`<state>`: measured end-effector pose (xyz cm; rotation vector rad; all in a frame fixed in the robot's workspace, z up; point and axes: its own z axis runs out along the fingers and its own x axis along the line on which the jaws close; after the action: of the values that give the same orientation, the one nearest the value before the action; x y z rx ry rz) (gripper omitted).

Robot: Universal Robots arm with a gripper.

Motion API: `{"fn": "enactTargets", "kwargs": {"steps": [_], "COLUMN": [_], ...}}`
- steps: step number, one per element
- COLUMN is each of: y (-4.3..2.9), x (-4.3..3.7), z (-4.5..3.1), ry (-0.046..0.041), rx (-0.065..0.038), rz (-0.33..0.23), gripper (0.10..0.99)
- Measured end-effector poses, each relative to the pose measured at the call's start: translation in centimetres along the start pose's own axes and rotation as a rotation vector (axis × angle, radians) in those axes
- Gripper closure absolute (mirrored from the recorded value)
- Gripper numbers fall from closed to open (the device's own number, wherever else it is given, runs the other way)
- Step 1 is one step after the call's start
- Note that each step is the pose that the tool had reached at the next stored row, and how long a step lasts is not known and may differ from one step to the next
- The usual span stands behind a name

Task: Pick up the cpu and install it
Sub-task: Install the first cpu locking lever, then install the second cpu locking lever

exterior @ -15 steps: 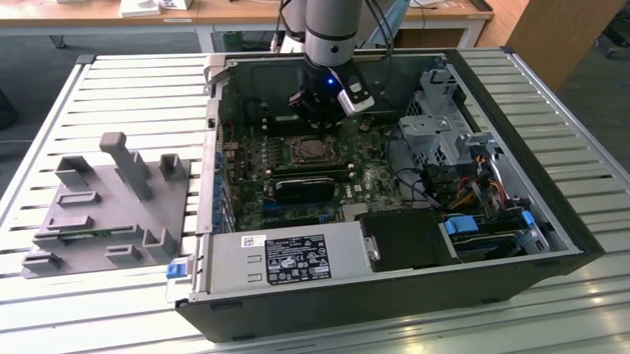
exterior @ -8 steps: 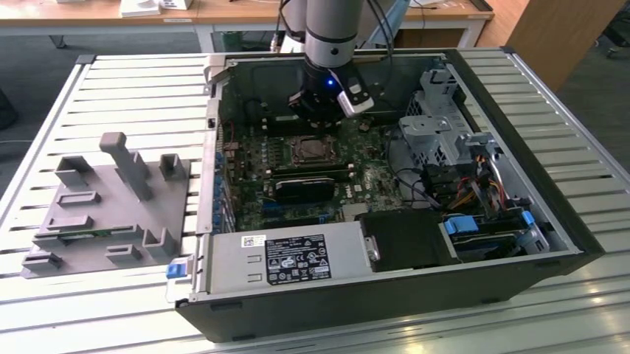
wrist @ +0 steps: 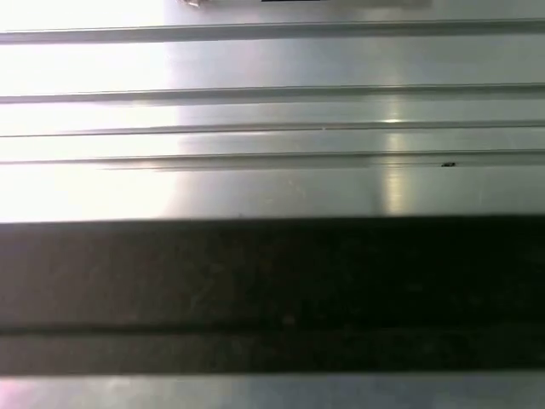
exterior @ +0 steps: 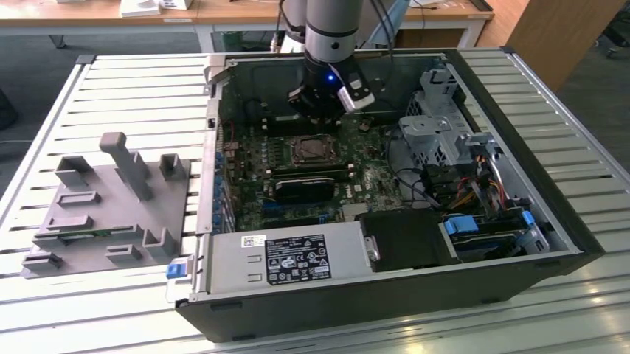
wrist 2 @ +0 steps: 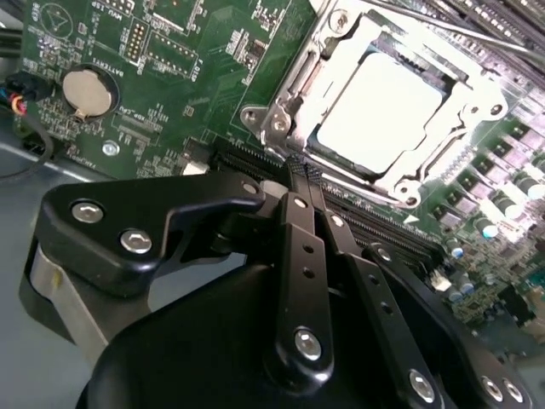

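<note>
Fixture tray (exterior: 108, 203): grey plastic, on the slatted tabletop (exterior: 128, 88) at about 9 o'clock from the computer case (exterior: 394, 295); I see no chip on it.
Hand (exterior: 317, 118): hangs inside the open case, at roughly 12 o'clock of the socket (exterior: 312, 150) in the exterior view. In the second wrist view its black fingers (wrist 2: 300, 204) lie pressed together, tips meeting, with nothing between them.
Cpu (wrist 2: 379, 106): silver-grey square, lying flat inside the socket's metal frame (wrist 2: 281, 111) on the green motherboard (wrist 2: 196, 68), at about 1 o'clock from the fingertips and apart from them.
Progress: judging by this, the chip is already picked up and seated, and the hand has let go. Whether the socket's frame is latched down I cannot tell.
Heatsink (exterior: 310, 186): black block at 6 o'clock of the socket.
</note>
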<state>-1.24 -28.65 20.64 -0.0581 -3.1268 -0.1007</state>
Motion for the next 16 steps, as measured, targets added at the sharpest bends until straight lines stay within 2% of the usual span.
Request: {"fn": "enactTargets", "kwargs": {"steps": [16], "y": [-0.30], "x": [-0.01], "z": [-0.18], "ry": [0.0000], "rx": [0.000], "rz": [0.000], "gripper": [0.980]}}
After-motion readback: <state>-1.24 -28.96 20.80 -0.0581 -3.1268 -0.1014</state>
